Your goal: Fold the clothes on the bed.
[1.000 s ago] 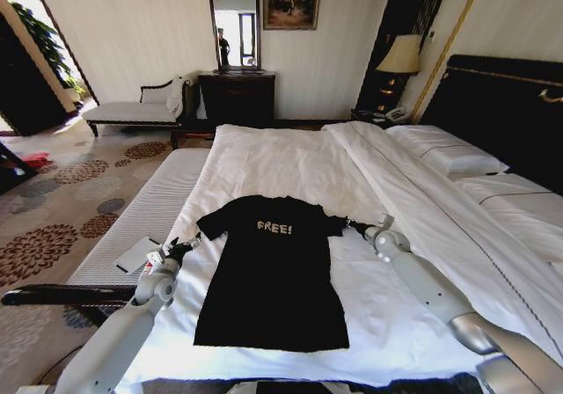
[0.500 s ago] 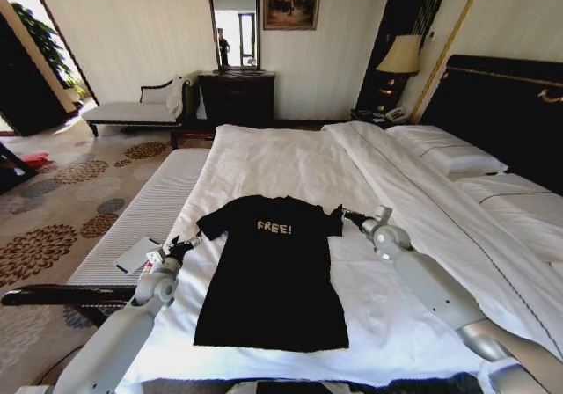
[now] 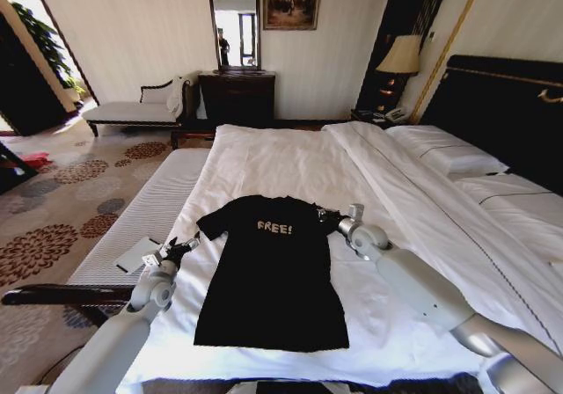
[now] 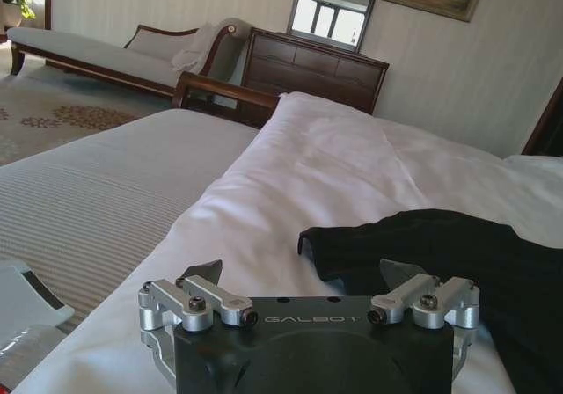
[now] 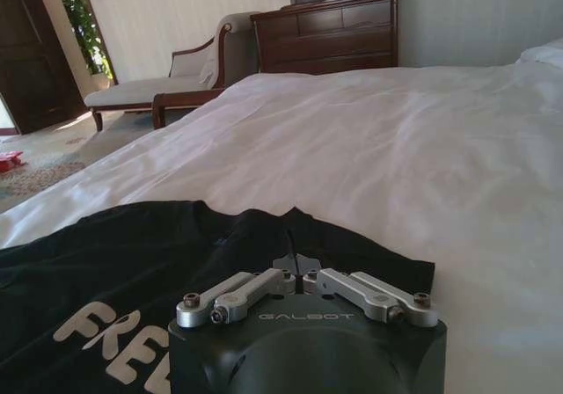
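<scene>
Two grippers flank the garment. The right gripper [image 3: 324, 215] sits at the T-shirt's sleeve on the headboard side, its fingertips [image 5: 297, 265] pressed together and raised above the bed; whether fabric is caught between them cannot be told. The left gripper [image 3: 186, 246] hovers just beside the opposite sleeve with its fingers [image 4: 201, 273] spread and empty, near the bed's outer side edge. The black T-shirt [image 3: 273, 271] lies flat and face up across the white duvet [image 3: 281, 161], collar toward the far end of the bed [image 3: 163, 200], hem toward the near edge. For a clean fold, the sleeve should probably be pinched through a single layer at its outer hem, lifted only enough to clear the duvet, and carried inward across the white "FREE!" lettering [image 3: 274, 227] without dragging the body. The shirt is soft, matte knit that drapes limply and will likely crease or bunch if pulled sideways. The duvet is smooth, lightly wrinkled cotton and may ride up with a deep pinch. A striped coverlet [image 4: 97, 200] lies beyond the left gripper.
</scene>
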### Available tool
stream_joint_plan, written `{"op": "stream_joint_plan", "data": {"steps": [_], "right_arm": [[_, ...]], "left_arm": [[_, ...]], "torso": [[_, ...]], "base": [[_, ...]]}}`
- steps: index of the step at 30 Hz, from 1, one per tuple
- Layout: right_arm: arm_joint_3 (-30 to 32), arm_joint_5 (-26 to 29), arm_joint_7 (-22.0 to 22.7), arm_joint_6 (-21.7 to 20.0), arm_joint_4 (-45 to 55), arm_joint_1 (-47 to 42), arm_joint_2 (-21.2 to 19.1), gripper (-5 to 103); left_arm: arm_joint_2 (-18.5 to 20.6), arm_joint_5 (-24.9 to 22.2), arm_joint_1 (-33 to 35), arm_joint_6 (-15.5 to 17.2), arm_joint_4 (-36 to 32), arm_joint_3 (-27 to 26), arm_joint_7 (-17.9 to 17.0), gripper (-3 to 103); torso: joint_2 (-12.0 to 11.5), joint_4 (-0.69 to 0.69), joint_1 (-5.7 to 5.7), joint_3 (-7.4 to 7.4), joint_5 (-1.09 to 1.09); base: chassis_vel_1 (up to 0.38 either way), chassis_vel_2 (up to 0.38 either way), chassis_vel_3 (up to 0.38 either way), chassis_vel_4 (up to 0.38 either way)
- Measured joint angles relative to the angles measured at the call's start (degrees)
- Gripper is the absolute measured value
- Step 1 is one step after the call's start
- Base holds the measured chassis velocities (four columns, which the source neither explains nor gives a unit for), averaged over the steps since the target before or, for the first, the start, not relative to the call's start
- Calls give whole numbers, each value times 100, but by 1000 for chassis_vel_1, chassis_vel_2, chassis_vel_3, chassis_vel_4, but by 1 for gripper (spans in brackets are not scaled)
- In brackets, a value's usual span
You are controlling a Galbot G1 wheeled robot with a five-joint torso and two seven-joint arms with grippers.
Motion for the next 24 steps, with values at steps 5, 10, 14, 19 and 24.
{"op": "stream_joint_plan", "data": {"steps": [5,10,14,19,24], "right_arm": [[-238,-47,14,0,-33,107,57,0],[-397,-136,30,0,-125,127,157,0],[-477,-194,59,0,-158,102,236,0],[-503,-145,162,-12,-358,71,417,0],[-543,-234,216,-4,-638,49,628,0]], "left_arm": [[-10,0,29,-8,-2,-36,12,100],[-24,4,41,-11,-5,-50,17,100],[-41,11,46,-11,-4,-53,18,100],[-54,17,47,-12,-4,-53,19,100],[-42,16,64,-12,-7,-62,25,100]], "torso": [[0,-1,0,0,-1],[0,-1,0,0,0],[0,-1,0,0,0],[0,-1,0,0,0],[0,-1,0,0,0]], "base": [[0,0,0,0],[0,0,0,0],[0,0,0,0],[0,0,0,0],[0,0,0,0]]}}
